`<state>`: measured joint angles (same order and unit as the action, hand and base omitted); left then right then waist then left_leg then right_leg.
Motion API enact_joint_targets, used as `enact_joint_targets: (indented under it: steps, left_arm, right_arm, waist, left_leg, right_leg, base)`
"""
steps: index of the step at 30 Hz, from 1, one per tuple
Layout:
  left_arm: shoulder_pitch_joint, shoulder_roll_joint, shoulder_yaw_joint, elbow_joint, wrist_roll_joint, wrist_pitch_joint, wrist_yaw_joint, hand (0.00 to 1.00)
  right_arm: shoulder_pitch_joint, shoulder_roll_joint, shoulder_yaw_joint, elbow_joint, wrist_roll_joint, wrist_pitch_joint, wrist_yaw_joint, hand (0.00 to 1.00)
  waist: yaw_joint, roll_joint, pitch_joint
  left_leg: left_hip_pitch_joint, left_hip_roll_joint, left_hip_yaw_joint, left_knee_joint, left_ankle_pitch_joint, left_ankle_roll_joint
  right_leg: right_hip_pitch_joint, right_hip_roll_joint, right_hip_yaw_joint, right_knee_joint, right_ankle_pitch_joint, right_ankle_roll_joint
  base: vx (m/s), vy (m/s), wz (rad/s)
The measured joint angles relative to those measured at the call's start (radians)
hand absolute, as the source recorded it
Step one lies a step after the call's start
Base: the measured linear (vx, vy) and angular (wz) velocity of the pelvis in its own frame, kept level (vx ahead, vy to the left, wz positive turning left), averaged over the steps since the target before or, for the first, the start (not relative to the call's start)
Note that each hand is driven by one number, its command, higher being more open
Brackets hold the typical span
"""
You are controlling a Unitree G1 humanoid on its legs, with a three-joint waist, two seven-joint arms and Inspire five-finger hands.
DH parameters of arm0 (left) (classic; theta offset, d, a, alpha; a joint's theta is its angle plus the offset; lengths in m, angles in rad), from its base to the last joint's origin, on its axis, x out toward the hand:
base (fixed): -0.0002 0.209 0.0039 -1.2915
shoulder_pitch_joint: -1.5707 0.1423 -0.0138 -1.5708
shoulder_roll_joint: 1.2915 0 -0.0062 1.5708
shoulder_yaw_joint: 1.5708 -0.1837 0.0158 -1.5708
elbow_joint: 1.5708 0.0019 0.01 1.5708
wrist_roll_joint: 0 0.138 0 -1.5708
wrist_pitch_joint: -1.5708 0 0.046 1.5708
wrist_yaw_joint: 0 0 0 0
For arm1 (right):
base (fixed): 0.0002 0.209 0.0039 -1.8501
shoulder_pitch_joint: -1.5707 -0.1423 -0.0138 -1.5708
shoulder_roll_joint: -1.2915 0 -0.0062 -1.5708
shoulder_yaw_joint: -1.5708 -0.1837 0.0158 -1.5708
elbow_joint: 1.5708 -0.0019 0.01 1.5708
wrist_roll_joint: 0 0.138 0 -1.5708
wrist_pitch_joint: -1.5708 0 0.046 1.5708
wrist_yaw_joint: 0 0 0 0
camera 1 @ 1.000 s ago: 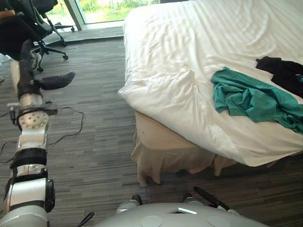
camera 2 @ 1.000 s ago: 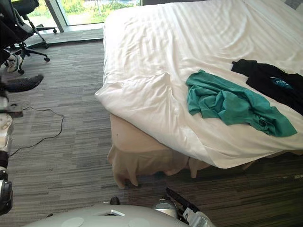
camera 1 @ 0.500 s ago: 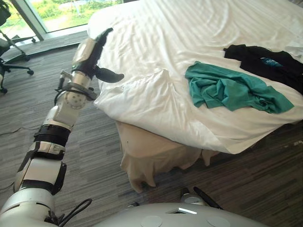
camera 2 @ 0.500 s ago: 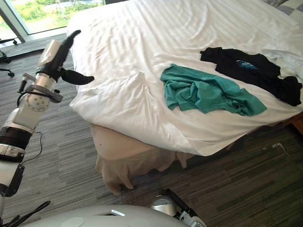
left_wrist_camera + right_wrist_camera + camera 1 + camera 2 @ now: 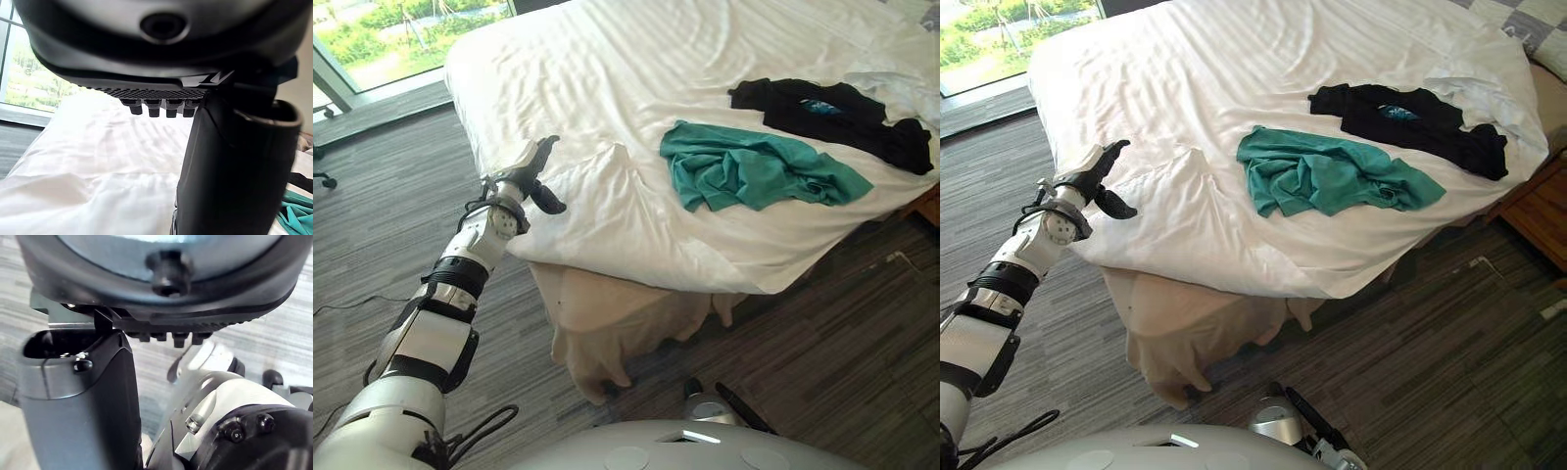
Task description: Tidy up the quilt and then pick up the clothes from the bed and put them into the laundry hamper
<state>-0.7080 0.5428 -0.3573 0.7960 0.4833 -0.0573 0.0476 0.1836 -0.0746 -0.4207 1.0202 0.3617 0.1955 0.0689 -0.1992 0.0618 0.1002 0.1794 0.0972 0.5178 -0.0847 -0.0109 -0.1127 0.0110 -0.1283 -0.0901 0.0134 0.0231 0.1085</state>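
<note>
A white quilt [image 5: 636, 69] covers the bed, and its near left corner [image 5: 597, 186] is folded back and rumpled. A crumpled teal garment [image 5: 749, 174] lies on the quilt near the front edge. A black garment [image 5: 822, 108] is spread just behind it. My left hand [image 5: 530, 172] is open, fingers straight and thumb out, right at the folded corner on the bed's left edge. In the left wrist view the thumb [image 5: 234, 166] stands over the white quilt [image 5: 98, 161]. My right hand [image 5: 83, 396] hangs open low at my side over the floor.
A beige bed skirt [image 5: 607, 323] hangs below the quilt at the near corner. Grey striped carpet [image 5: 401, 225] runs left of and in front of the bed. A wooden nightstand [image 5: 1538, 211] stands at the right. A window [image 5: 382, 39] is at the far left.
The camera has turned right, so more of the bed shows. My left arm swung in from over the floor and came down to the quilt's folded corner.
</note>
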Motion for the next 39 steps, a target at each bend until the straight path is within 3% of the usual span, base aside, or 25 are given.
enact_joint_targets:
  steps: [2, 3, 9, 12, 18, 23, 29, 34, 35, 39]
  left_arm:
    - [0.002, -0.017, -0.014, 0.0, 0.001, 0.014, -0.016, 1.0]
    - [0.005, -0.033, -0.019, 0.0, 0.015, 0.026, -0.026, 0.0]
    - [0.07, -0.126, -0.038, 0.03, 0.233, 0.079, -0.03, 0.0]
    - [0.082, -0.149, -0.05, 0.023, 0.306, 0.112, -0.012, 0.0]
    - [0.098, -0.15, -0.061, 0.021, 0.264, 0.183, -0.017, 0.0]
    - [0.129, -0.15, -0.053, 0.018, 0.129, 0.141, -0.016, 0.0]
    - [0.27, -0.108, -0.014, -0.189, -0.124, 0.038, -0.073, 0.0]
    - [0.523, -0.056, 0.033, -0.403, -0.179, -0.05, -0.143, 0.0]
    - [0.586, -0.053, 0.059, -0.423, -0.205, -0.055, -0.155, 1.0]
    - [0.736, -0.066, 0.149, -0.452, -0.291, -0.075, -0.173, 1.0]
  right_arm:
    - [0.002, 0.0, 0.0, -0.008, -0.005, 0.0, 0.0, 1.0]
    - [0.002, -0.001, 0.0, -0.017, -0.017, 0.0, 0.0, 1.0]
    - [-0.004, -0.002, 0.002, -0.055, -0.041, -0.011, 0.002, 1.0]
    - [-0.003, -0.003, 0.003, -0.055, -0.044, -0.033, 0.002, 1.0]
    - [-0.005, -0.012, 0.023, -0.053, -0.111, -0.078, -0.008, 1.0]
    - [-0.006, -0.032, 0.053, -0.041, -0.122, -0.082, -0.013, 1.0]
    - [-0.005, -0.067, 0.068, -0.029, -0.144, -0.057, -0.013, 1.0]
    - [-0.013, -0.108, 0.141, -0.007, -0.175, 0.005, 0.004, 1.0]
    - [-0.022, -0.112, 0.161, -0.002, -0.197, 0.018, 0.02, 1.0]
    - [-0.082, -0.108, 0.24, 0.006, -0.196, 0.036, 0.094, 1.0]
  waist:
    - [-0.003, 0.004, 0.002]
    - [-0.008, 0.009, 0.006]
    - [-0.054, 0.032, 0.031]
    - [-0.06, 0.04, 0.033]
    - [-0.078, 0.054, 0.035]
    - [-0.077, 0.055, 0.035]
    - [-0.028, 0.045, 0.033]
    - [0.06, 0.0, 0.01]
    - [0.084, -0.016, 0.002]
    - [0.136, -0.048, -0.017]
  left_leg:
    - [-0.003, 0.001, 0.002, -0.001, -0.001, 0.0]
    - [-0.012, 0.0, 0.004, -0.002, -0.004, 0.002]
    - [-0.059, 0.002, 0.012, -0.005, -0.003, 0.008]
    - [-0.068, 0.004, 0.017, -0.005, -0.003, 0.008]
    - [-0.057, 0.016, 0.008, -0.004, -0.002, 0.002]
    - [-0.035, 0.032, -0.039, -0.004, 0.002, -0.005]
    - [-0.076, 0.041, -0.166, -0.001, 0.028, -0.005]
    - [-0.088, 0.048, -0.259, -0.001, 0.043, -0.007]
    - [-0.098, 0.048, -0.274, 0.0, 0.05, -0.007]
    - [-0.1, 0.049, -0.299, -0.001, 0.057, -0.007]
  right_leg:
    - [-0.005, 0.001, 0.004, 0.003, -0.002, -0.003]
    - [-0.014, 0.002, 0.01, 0.004, -0.007, -0.009]
    - [-0.066, 0.002, 0.016, 0.009, -0.008, -0.009]
    - [-0.076, 0.004, 0.017, 0.009, -0.008, -0.008]
    - [-0.051, 0.016, 0.006, 0.002, -0.007, -0.005]
    - [0.0, 0.024, -0.05, 0.001, -0.017, 0.0]
    - [0.033, 0.018, -0.181, 0.002, -0.024, 0.001]
    - [0.079, 0.021, -0.269, 0.003, -0.041, 0.002]
    - [0.08, 0.021, -0.278, 0.003, -0.046, 0.001]
    - [0.096, 0.024, -0.3, 0.002, -0.054, -0.002]
  base:
    - [-0.11, -0.031, -0.04]
    - [-0.13, -0.029, 0.0]
    - [-0.1, -0.029, -0.04]
    - [-0.02, -0.015, -0.01]
    - [0.04, -0.018, 0.07]
    - [0.02, -0.03, 0.28]
    - [-0.01, -0.026, 0.59]
    - [-0.01, -0.019, 0.57]
    - [-0.02, -0.021, 0.42]
    - [-0.03, -0.01, 0.2]
